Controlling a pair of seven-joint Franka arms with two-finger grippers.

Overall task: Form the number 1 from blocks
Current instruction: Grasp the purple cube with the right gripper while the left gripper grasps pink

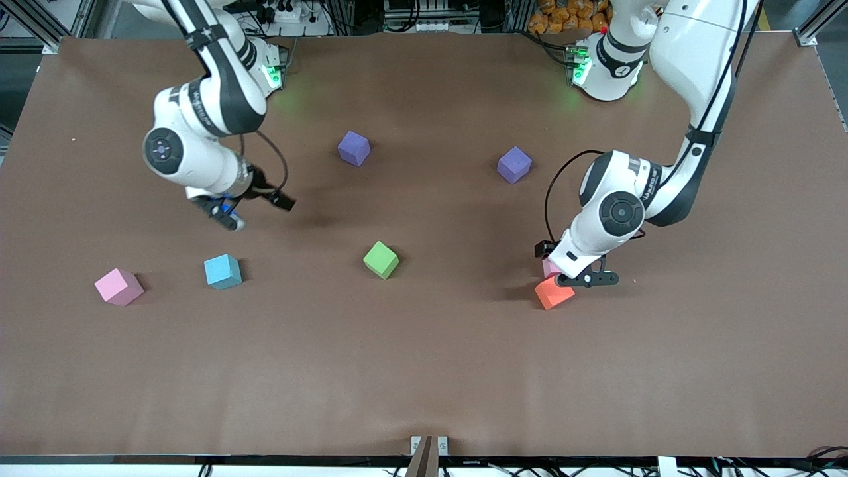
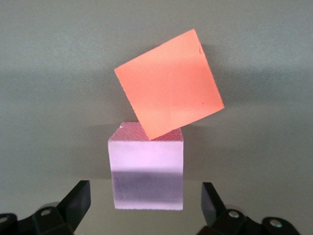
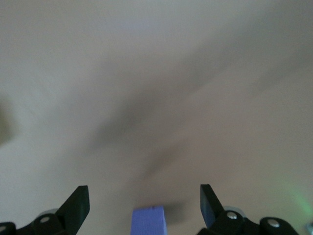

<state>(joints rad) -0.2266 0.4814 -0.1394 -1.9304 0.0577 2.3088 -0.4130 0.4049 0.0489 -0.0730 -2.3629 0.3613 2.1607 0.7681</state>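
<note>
Left wrist view shows my left gripper, jaws released, straddling the pink block touching the orange block, so closing may nudge orange; right gripper is moving, released.

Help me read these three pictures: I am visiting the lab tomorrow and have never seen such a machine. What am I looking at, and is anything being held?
The wide picture looks down from high across a brown table at two white robot arms. The other two come from cameras on the arms' wrists, looking out between the fingers.

Foam cubes lie scattered: two purple cubes nearest the arms' bases, a green cube in the middle, and a light blue cube and a pink cube toward the right arm's end.

The left gripper is open, low over a second pink cube that touches an orange cube. The right gripper is open too, in the air above the table, with what looks like a purple cube at the edge of its camera's view. Nothing is held.
</note>
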